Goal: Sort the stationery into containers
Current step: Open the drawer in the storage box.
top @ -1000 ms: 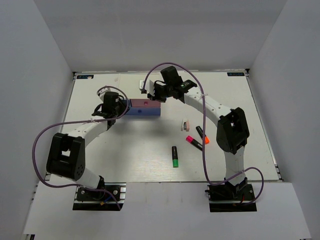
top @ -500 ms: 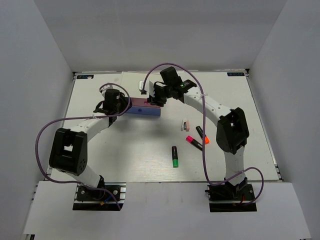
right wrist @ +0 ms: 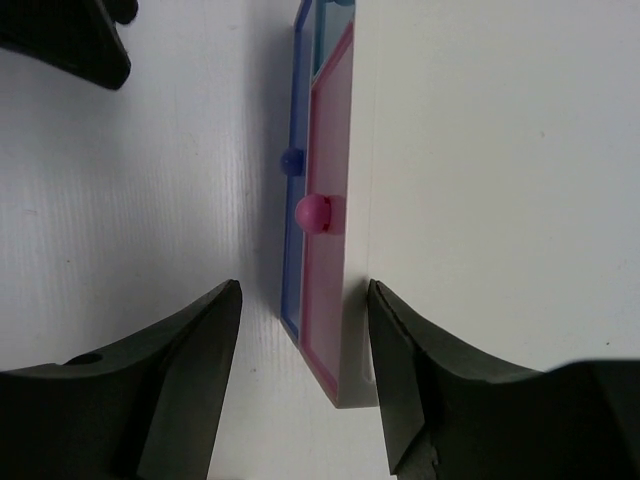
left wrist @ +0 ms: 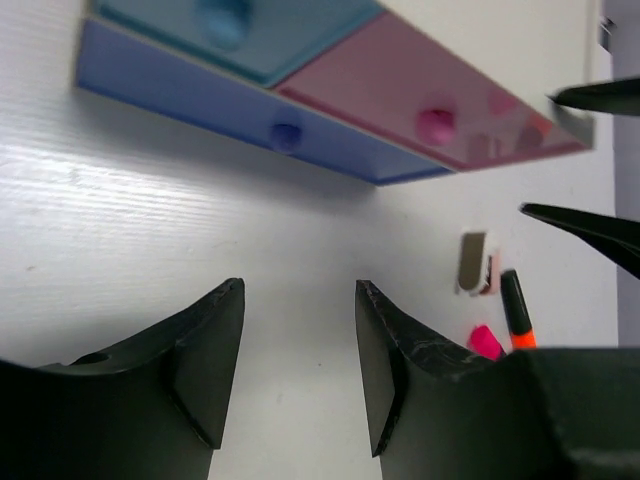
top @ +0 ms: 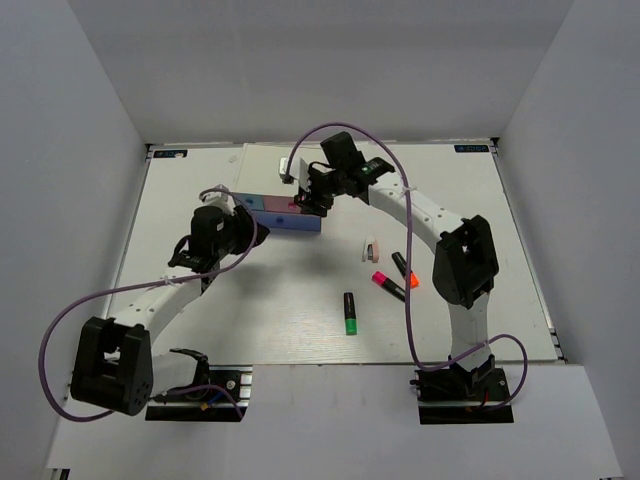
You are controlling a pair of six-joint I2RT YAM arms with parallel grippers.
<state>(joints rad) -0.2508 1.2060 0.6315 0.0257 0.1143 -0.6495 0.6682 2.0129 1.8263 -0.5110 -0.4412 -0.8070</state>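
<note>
Stationery (top: 388,284) lay loose on the table (top: 250,300), near right: a green highlighter (top: 350,313) nearest, an eraser (top: 371,250) farther back. Beyond stood the drawer box (top: 290,222), its drawers judged shut. The left gripper (left wrist: 300,370), beside it, and the right gripper (right wrist: 305,370), over the pink drawer (right wrist: 330,250), were held apart and empty. The knob (right wrist: 313,213) should be pinched squarely and drawn nearward, where bare room was left.

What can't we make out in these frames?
Drawers: insides covered by the fronts, every view.
Pink highlighter, left wrist: lower end behind the left gripper.
Eraser: top view too small, left wrist blurred; block count unclear.
Teal drawer, left wrist: cut by the top edge.
Green highlighter: top view only, too small for detail.
</note>
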